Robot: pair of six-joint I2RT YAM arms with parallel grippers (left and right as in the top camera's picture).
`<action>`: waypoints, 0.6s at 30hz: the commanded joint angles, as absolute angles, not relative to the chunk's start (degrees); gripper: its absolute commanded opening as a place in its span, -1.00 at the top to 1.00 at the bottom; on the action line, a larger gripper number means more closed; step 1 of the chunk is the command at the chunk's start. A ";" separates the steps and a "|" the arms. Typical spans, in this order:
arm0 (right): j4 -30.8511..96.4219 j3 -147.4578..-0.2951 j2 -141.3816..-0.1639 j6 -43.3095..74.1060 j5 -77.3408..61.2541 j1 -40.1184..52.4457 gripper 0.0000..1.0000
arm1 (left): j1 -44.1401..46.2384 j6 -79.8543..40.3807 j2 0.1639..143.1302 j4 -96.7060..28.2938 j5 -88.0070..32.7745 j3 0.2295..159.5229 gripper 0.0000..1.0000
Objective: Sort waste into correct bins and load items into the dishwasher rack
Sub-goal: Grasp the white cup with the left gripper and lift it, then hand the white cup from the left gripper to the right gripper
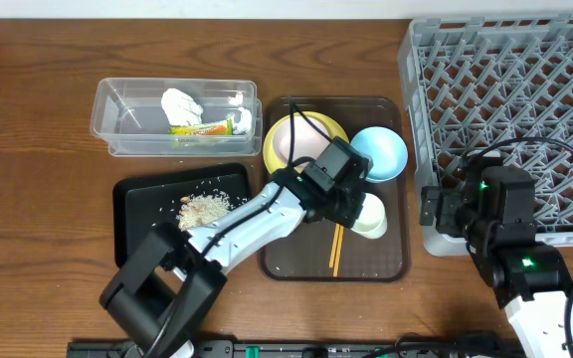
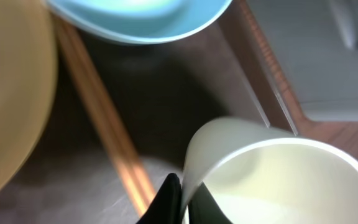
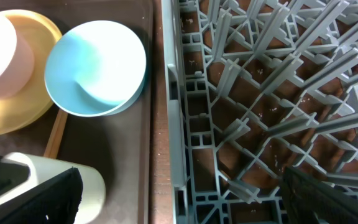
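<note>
So the small white cup (image 1: pixel 371 216) sits on the brown serving tray (image 1: pixel 386 267), just beside the chopsticks (image 1: pixel 336 249), near the light blue bowl (image 1: pixel 379 154). Left gripper (image 2: pixel 186 202) pinches its wall, one finger inside, one outside. Right gripper (image 3: pixel 185 199) hangs wide open over the dishwasher rack (image 1: pixel 505 60) edge.

The wooden surface (image 1: pixel 28 199) carries a brown tray (image 1: pixel 376 261). Left of it lie a clear tub (image 1: pixel 117 114) and a black tray (image 1: pixel 142 214); right of it, a grey rack (image 1: pixel 505 70).

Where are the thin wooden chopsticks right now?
In the overhead view the pair of thin wooden chopsticks lies on the dark brown serving tray, just left of the small white cup, its upper end hidden under the left gripper.
</note>
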State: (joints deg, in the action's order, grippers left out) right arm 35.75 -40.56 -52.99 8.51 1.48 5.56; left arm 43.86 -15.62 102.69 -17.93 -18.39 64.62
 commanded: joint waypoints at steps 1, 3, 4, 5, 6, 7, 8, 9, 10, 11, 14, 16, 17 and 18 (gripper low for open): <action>35.18 -41.67 -52.84 8.08 1.43 5.28 -0.99 | 40.88 -17.72 96.57 -20.03 -17.61 64.64 0.88; 32.97 -41.67 -52.84 8.08 0.97 5.26 -0.99 | 38.17 -19.90 93.43 -20.53 -19.73 64.64 0.87; 31.64 -41.67 -52.84 8.08 0.01 5.26 -0.98 | 36.14 -21.21 91.83 -20.25 -21.63 64.64 0.88; 29.80 -41.67 -52.93 8.08 -2.35 5.26 -0.98 | 33.80 -23.42 90.41 -19.70 -23.14 64.64 0.87; 28.71 -41.67 -53.12 8.08 -4.54 5.26 -0.98 | 32.01 -25.39 89.60 -19.16 -24.18 64.64 0.88; 27.07 -41.67 -53.56 8.05 -8.71 5.26 -0.98 | 29.41 -28.38 88.84 -18.33 -26.04 64.64 0.88; 25.85 -41.67 -54.08 8.05 -13.02 5.26 -0.99 | 27.03 -31.11 88.49 -17.30 -28.45 64.64 0.88; 24.69 -41.67 -54.78 8.03 -17.67 5.28 -0.99 | 24.60 -33.85 88.47 -15.90 -32.21 64.62 0.88; 23.20 -41.67 -55.86 7.11 -24.34 5.28 -0.98 | 21.45 -36.77 88.95 -13.28 -39.03 64.62 0.88; 22.13 -41.67 -56.82 5.56 -29.89 5.28 -0.98 | 19.73 -38.20 89.43 -11.27 -43.92 64.62 0.88; 19.16 -41.67 -60.12 1.10 -46.17 5.28 -0.98 | 14.98 -44.18 91.59 -5.23 -60.31 64.62 0.87; 16.75 -41.67 -62.85 -0.67 -55.55 5.32 -0.98 | 13.47 -46.13 92.90 -3.18 -67.99 64.62 0.88; 15.64 -41.67 -63.88 -1.15 -58.41 5.32 -0.99 | 13.28 -46.24 93.25 -3.09 -69.54 64.62 0.88; 13.74 -41.67 -65.36 -1.41 -61.78 5.32 -0.99 | 13.26 -46.24 93.51 -3.11 -71.29 64.62 0.88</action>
State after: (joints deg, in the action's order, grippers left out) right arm 15.57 -40.73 -62.92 2.52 -42.48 5.54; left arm 13.30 -41.12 92.36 -3.55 -55.20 64.42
